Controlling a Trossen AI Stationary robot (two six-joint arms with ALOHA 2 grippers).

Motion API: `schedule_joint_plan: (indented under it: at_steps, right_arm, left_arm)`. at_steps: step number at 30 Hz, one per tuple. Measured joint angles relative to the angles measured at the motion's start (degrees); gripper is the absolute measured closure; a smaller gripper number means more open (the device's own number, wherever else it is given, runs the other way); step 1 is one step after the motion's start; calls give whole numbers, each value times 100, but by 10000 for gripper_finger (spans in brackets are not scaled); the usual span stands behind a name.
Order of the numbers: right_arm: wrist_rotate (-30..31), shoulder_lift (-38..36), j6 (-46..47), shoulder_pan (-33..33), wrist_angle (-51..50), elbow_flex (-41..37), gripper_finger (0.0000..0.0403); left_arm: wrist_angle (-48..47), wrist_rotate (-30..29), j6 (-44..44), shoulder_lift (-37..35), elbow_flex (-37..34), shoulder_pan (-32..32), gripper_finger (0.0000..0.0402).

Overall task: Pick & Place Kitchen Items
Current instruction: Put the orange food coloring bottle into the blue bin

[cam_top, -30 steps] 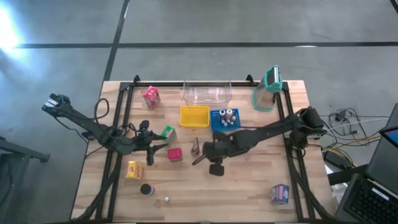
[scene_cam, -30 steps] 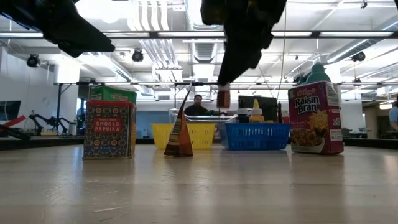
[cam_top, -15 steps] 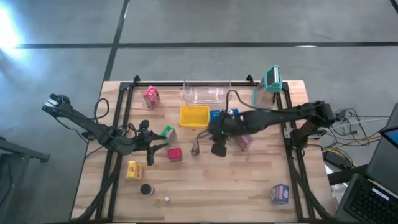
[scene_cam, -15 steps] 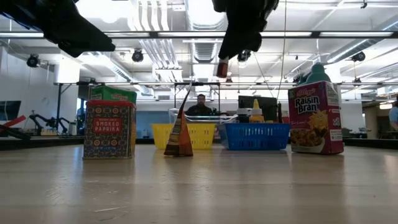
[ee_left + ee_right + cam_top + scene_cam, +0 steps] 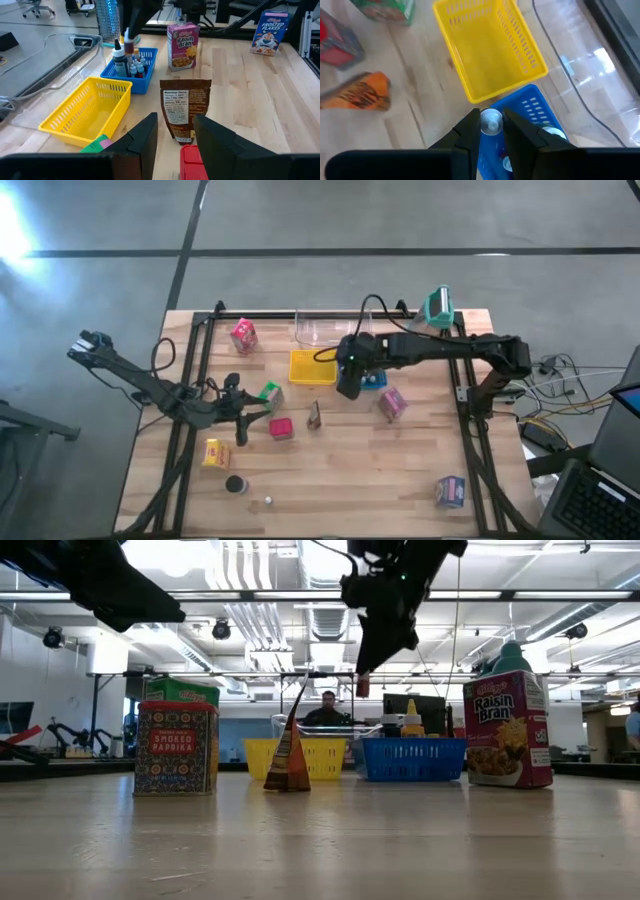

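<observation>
My right gripper (image 5: pixel 347 385) hangs over the near-left corner of the blue basket (image 5: pixel 372 376), shut on a small brown bottle (image 5: pixel 362 686) with a white cap. The yellow basket (image 5: pixel 312 366) stands left of it. On the table stand a brown pouch (image 5: pixel 314 415) and a Raisin Bran carton (image 5: pixel 392 404), with red (image 5: pixel 281 428), green (image 5: pixel 270 392), pink (image 5: pixel 243 335) and yellow (image 5: pixel 212 452) cartons. My left gripper (image 5: pixel 175 142) hovers open left of the red carton, with nothing between its fingers. My right gripper pinches the small bottle's white cap (image 5: pixel 491 122) between its two fingers. The fingers slant down from the table's right. The bottle hangs upright below the fingertips, lifted clear above the blue basket.
The blue basket holds several small bottles (image 5: pixel 131 66). A clear bin (image 5: pixel 333 330) and a jug with a teal lid (image 5: pixel 432 315) stand at the far edge. A dark disc (image 5: pixel 236 484), a white ball (image 5: pixel 268 501) and a purple carton (image 5: pixel 450 491) lie near the front.
My right gripper has carried the small bottle up and toward the table's far edge, from beside the brown pouch to above the blue basket. It has stayed shut on the bottle. The Raisin Bran carton, hidden under the arm before, now shows.
</observation>
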Motion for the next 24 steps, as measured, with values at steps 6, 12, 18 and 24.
schedule_joint_plan:
  at_steps: [6,12,18,24]
  right_arm:
    - [124,266,-372,-11,2,-13,341]
    - [142,315,-330,-127,6,-55,344]
    - [156,314,322,-225,55,-320,324]
    - [381,316,593,-220,524,-771,340]
  left_arm:
    - [2,0,-1,0,0,0,266]
    - [2,2,-4,0,0,0,266]
    - [2,2,-4,0,0,2,266]
    - [2,2,-8,0,0,2,266]
